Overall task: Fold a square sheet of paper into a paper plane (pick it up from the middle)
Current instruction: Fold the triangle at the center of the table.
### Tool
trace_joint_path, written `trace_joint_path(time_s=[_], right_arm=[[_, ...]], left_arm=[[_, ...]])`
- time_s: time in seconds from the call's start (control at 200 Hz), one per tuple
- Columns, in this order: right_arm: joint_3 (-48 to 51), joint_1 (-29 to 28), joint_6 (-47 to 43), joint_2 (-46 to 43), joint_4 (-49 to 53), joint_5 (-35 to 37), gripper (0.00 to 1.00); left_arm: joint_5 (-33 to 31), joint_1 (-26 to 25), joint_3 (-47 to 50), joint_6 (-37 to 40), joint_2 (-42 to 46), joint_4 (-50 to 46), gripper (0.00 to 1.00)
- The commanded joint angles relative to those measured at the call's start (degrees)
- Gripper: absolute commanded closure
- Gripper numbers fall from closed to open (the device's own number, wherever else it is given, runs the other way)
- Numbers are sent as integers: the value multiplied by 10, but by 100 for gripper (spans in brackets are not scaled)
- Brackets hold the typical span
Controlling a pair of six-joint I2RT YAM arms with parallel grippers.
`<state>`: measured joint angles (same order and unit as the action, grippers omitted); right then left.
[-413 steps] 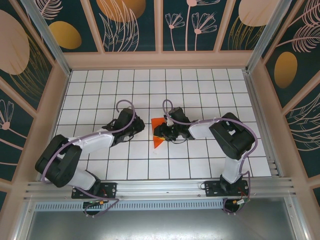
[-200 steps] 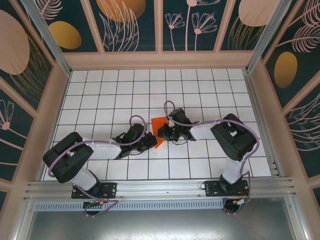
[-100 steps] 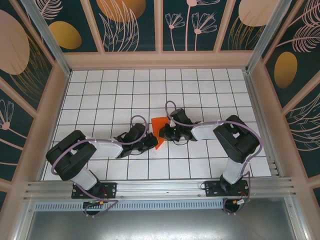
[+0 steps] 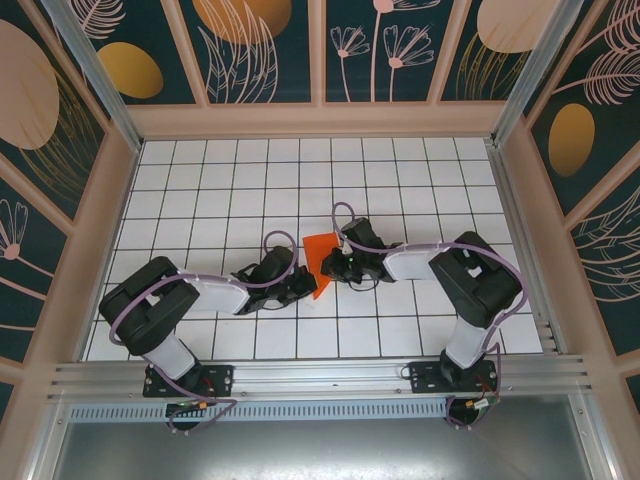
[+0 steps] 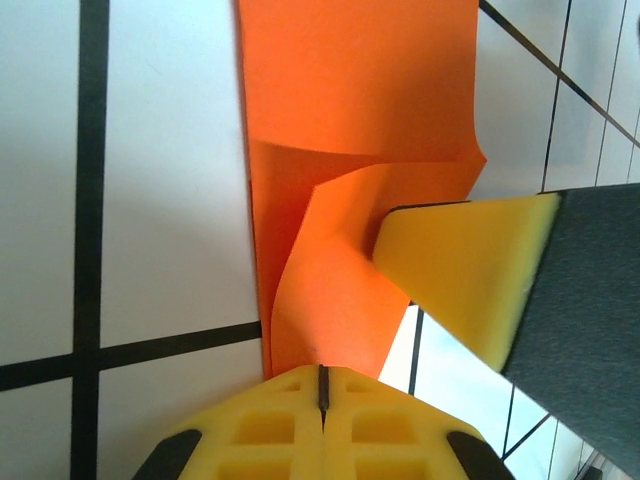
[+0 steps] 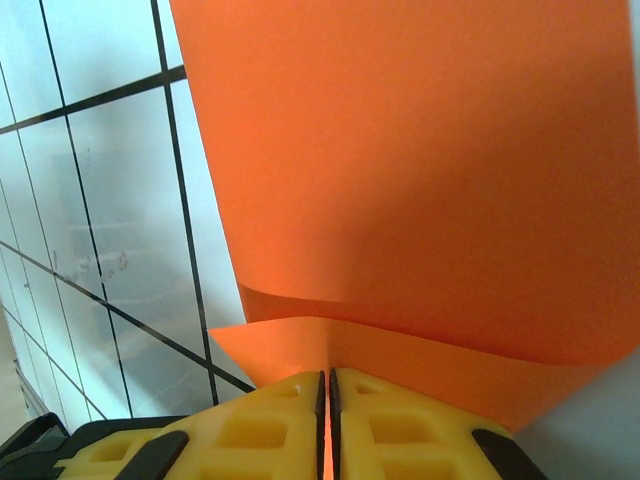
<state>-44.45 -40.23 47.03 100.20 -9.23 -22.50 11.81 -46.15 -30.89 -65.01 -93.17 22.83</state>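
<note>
The orange sheet of paper [image 4: 320, 248] is in the middle of the tiled bench [image 4: 400, 180], only partly folded: loose layers, no dart shape yet. The left hand [image 5: 322, 388] is pinched closed on its near tip, and the right hand [image 6: 327, 392] is pinched closed on one edge. I judge that most folds are left to do.

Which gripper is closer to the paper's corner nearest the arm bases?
Left. The left gripper is shut on the paper at that corner; the right gripper clamps its edge farther back.
</note>
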Motion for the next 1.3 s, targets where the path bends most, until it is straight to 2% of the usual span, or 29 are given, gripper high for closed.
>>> trace_joint_path(time_s=[0.0, 0.23, 0.66, 0.991, 1.201, 1.296], right_arm=[[10, 2, -3, -24, 14, 9, 87], [6, 3, -17, -45, 26, 13, 87], [-12, 13, -28, -20, 58, 39, 87], [-13, 14, -20, -14, 63, 45, 87], [-14, 14, -17, -9, 63, 45, 87], [-14, 14, -16, -9, 63, 45, 87]], left_arm=[[11, -3, -11, 5, -8, -9, 99], [24, -3, -7, 13, 7, 8, 98], [33, -17, -19, 19, 26, 10, 94], [19, -31, -30, 17, 32, 0, 89], [-24, -42, -36, 16, 54, -32, 84], [-25, -44, -42, 17, 48, -34, 84]])
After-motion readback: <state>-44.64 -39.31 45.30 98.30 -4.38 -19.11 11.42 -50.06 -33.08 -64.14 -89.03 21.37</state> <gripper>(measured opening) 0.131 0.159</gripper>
